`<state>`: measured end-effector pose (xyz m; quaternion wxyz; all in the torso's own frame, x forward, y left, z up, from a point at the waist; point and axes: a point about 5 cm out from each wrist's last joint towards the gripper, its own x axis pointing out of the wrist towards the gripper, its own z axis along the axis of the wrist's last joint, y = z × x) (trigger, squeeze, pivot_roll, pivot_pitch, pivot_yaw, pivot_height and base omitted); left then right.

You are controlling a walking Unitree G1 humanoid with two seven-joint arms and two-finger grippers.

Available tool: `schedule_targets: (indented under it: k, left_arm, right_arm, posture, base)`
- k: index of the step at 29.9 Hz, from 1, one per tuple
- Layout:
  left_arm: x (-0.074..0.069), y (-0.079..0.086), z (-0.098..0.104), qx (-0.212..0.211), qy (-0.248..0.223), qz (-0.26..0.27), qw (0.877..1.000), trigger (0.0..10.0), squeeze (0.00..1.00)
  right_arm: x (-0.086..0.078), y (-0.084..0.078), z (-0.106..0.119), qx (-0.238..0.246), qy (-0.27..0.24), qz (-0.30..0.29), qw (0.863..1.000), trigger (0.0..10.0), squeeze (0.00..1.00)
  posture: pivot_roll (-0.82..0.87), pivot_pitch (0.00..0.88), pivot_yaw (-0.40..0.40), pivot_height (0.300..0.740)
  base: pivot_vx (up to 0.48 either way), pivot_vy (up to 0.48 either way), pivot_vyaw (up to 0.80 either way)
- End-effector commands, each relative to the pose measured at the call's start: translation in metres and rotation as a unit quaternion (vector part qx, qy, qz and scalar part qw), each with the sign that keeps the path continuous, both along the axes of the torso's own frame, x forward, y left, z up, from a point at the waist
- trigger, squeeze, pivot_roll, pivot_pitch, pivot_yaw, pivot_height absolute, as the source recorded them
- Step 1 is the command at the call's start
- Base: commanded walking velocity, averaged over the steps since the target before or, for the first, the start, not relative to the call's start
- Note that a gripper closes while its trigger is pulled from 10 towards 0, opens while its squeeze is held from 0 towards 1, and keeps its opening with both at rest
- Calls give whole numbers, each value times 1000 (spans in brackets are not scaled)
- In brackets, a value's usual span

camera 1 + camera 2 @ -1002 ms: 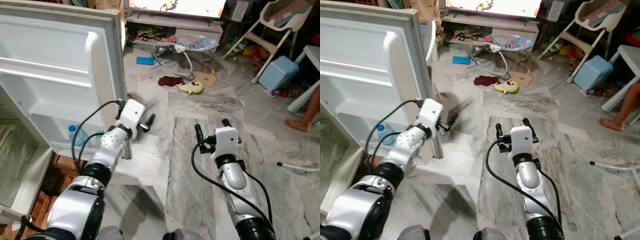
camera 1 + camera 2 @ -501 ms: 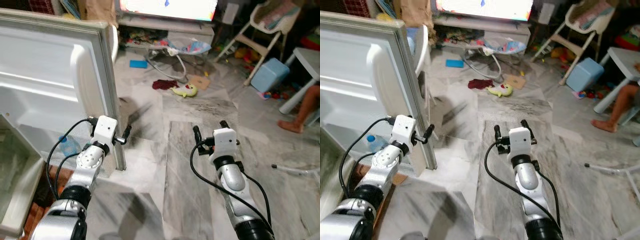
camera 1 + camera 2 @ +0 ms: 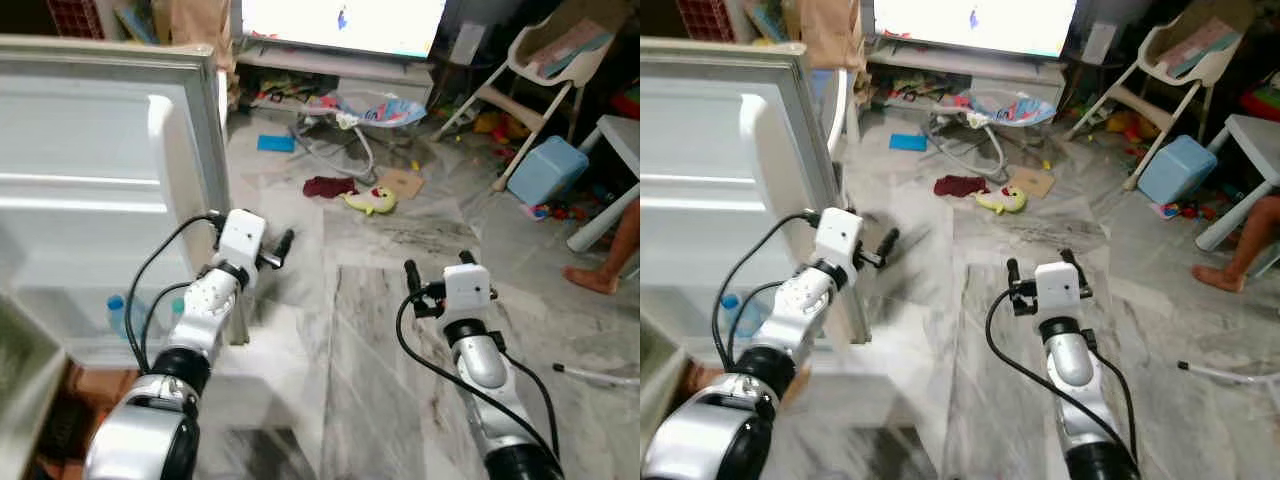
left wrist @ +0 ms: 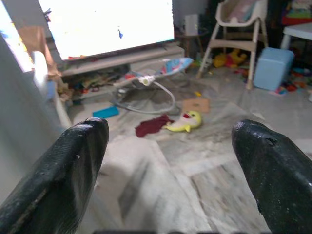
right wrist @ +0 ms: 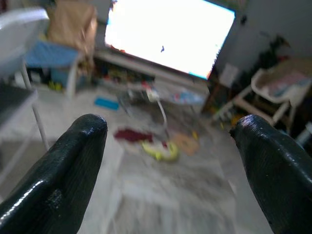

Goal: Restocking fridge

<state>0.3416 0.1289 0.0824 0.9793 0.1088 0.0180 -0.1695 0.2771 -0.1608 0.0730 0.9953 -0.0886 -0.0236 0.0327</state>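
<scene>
The white fridge door [image 3: 110,180] stands open on my left. Two clear bottles [image 3: 118,312], one with a blue cap and one with a green cap, sit in its lowest door shelf. My left gripper [image 3: 283,243] hovers just past the door's free edge, at about mid height; in the left wrist view its fingers [image 4: 73,165] are spread wide, open and holding nothing. My right gripper [image 3: 438,266] is held out over the marble floor to the right, open as well, with its fingers [image 5: 68,170] far apart and nothing between them.
Past the grippers the floor holds a baby bouncer [image 3: 362,108], a red cloth [image 3: 330,186], a yellow toy [image 3: 370,200] and a cardboard piece [image 3: 402,183]. A blue box [image 3: 546,168], a high chair [image 3: 540,50] and a white table [image 3: 622,128] stand at the right. A person's foot [image 3: 592,278] is there too.
The whole view has swung as I move. My left gripper stays by the door's free edge, a little higher than half a second ago. Both grippers remain open.
</scene>
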Motion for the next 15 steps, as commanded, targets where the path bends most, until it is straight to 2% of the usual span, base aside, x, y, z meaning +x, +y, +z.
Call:
schedule_targets:
  k: [1, 3, 6, 7, 10, 15]
  left_arm:
    - [-2, 5, -2, -2, 4, 4, 1000, 10000, 0]
    - [-6, 2, -5, -7, 5, -13, 1000, 10000, 0]
    - [-17, 3, -12, 10, 6, -44, 999, 10000, 0]
    - [-25, 7, -18, 21, 12, -51, 998, 10000, 0]
    - [-34, 15, -23, 25, 17, -53, 998, 10000, 0]
    - [-45, 31, -24, 26, 13, -26, 999, 10000, 0]
  right_arm:
    - [1, 6, 1, 3, 0, 8, 1000, 10000, 0]
    - [1, 7, 1, 3, -1, 9, 1000, 10000, 0]
    - [1, 8, 1, 2, -2, 10, 1000, 10000, 0]
    - [1, 8, 0, 3, -1, 10, 1000, 10000, 0]
    - [1, 8, 0, 5, 1, 9, 1000, 10000, 0]
    - [2, 7, 0, 2, 1, 5, 1000, 10000, 0]
  posture:
    - [-10, 0, -75, 740]
    - [-8, 0, -76, 740]
    - [-7, 0, -76, 740]
    - [0, 0, -74, 740]
    - [6, 0, -71, 740]
    - [16, 0, -64, 740]
  base:
    - [0, 0, 0]
    - [0, 0, 0]
    - [0, 0, 0]
    - [0, 0, 0]
    - [0, 0, 0]
    - [0, 0, -650]
